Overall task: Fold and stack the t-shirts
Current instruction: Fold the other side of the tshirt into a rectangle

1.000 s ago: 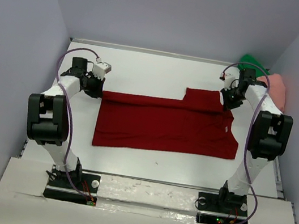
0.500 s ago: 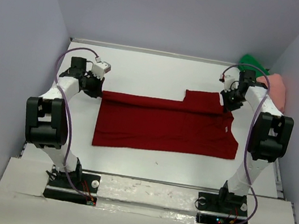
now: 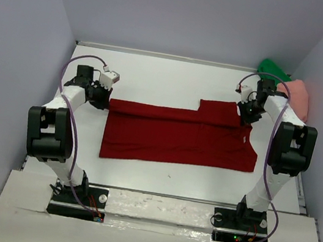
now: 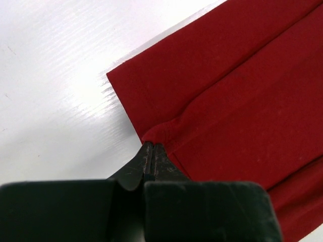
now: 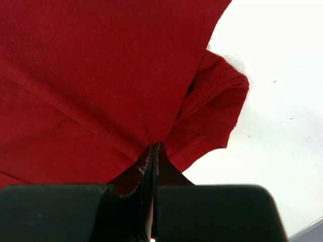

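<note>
From above, we see the dark red t-shirt (image 3: 178,133) lying flat in the middle of the white table (image 3: 157,74), its long side running left to right. A folded strip runs along its far edge, and a squarish flap juts out at the far right. The left gripper (image 3: 106,100) sits at the shirt's far left corner, and the right gripper (image 3: 245,115) sits at the far right, just beside that flap. The green t-shirt (image 3: 273,68) is bunched in the table's far right corner. The salmon pink t-shirt (image 3: 299,94) is heaped touching it, a little nearer and to the right. Both lie apart from the red one.

In the left wrist view, the jaws are pressed together with only a thin seam between them. They nip a small pucker of red cloth at the shirt's edge, close to its corner, with bare table to the left.

In the right wrist view, the jaws are likewise squeezed tight on red fabric. A bunched, hemmed lump of the same cloth sits just right of the tips, with white table beyond.
</note>
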